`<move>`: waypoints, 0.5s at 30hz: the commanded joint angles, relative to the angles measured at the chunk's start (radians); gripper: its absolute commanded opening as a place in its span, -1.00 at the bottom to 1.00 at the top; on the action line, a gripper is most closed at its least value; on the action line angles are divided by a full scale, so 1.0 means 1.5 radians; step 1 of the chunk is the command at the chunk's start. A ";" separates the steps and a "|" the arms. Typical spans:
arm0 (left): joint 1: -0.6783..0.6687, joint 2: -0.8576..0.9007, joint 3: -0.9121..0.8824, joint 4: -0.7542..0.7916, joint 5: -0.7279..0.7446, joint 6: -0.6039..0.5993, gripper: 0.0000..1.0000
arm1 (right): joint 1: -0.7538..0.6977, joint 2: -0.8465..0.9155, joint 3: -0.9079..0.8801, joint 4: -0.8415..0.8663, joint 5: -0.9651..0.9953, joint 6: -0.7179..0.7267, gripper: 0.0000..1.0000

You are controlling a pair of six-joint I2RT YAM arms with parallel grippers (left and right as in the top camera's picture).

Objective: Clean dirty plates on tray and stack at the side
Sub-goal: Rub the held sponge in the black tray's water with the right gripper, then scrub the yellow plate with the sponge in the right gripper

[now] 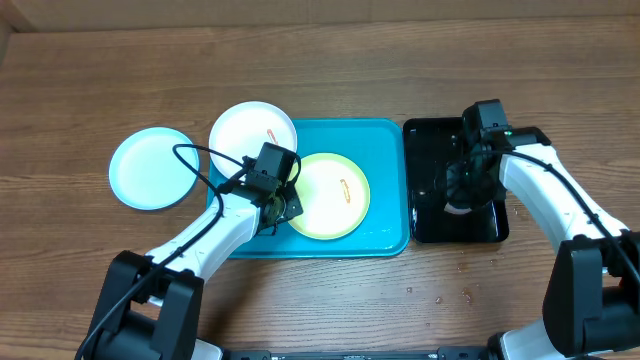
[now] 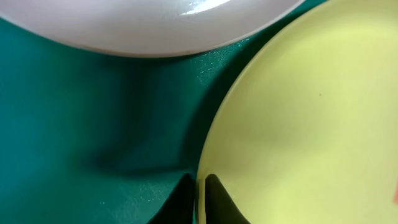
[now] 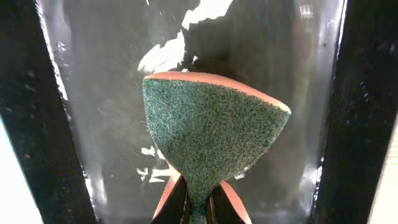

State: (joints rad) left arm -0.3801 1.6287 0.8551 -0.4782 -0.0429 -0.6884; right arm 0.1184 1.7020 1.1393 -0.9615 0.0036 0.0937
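Observation:
The turquoise tray holds the white plate with a small red smear at its back left and the yellow-green plate with an orange smear in the middle. The pale blue plate lies on the table left of the tray. My left gripper is shut on the yellow-green plate's left rim, one finger on each side. My right gripper is over the black tray and is shut on a green and orange scouring sponge.
The black tray holds water with bright reflections under the sponge. A few crumbs lie on the wooden table near the front right. The white plate's edge sits close behind the left fingers.

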 commanded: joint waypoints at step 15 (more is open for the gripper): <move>0.000 0.030 0.000 0.019 0.051 0.011 -0.92 | 0.000 -0.001 0.053 -0.081 -0.003 0.005 -0.92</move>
State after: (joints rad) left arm -0.3794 1.6444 0.8551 -0.4511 -0.0032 -0.6815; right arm 0.1184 1.7027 1.2129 -1.0939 0.0036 0.0937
